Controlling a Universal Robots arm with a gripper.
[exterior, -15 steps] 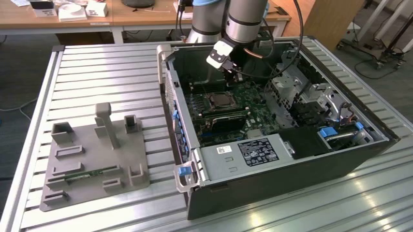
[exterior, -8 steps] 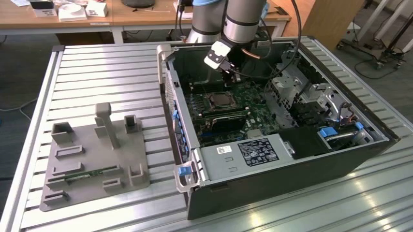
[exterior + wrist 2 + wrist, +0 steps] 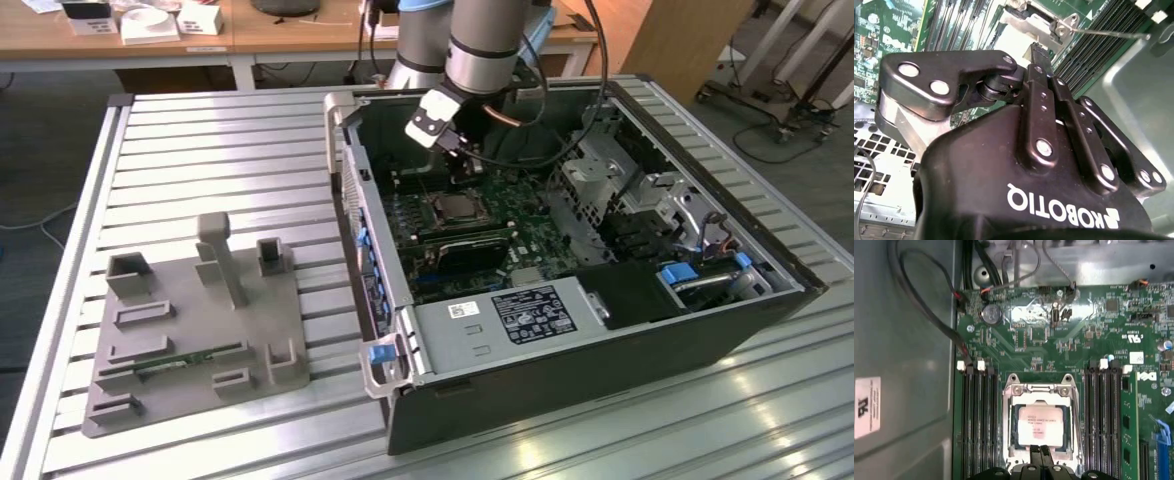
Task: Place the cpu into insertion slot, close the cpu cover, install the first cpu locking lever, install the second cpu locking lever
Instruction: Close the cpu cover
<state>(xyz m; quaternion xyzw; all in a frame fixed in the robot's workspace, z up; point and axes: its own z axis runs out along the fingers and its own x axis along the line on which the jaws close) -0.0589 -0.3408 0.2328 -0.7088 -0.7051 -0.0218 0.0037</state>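
The slatted metal table (image 3: 200, 150) carries an open computer case (image 3: 601, 370), and my arm reaches down into it. Under me lies the green circuit board (image 3: 1054, 340), with long black memory slots (image 3: 976, 425) on either side of the socket (image 3: 454, 212). The chip (image 3: 1040, 422) sits flat in that socket. The metal cover (image 3: 1039, 389) looks folded down around it, the chip's grey top showing through the window.

So I judge the placing and the cover done, and the levers the step in hand. In the second wrist view a thin wire rod (image 3: 1109, 32), which I take for one locking lever, runs out from a corner of the socket and looks unlatched.

My pincer (image 3: 1041, 452) hangs just over the near edge of the socket, fingers clenched together with nothing between them. I think a lever would want a steady downward push with the closed tips, then a sideways tuck under its hook, without touching the chip.
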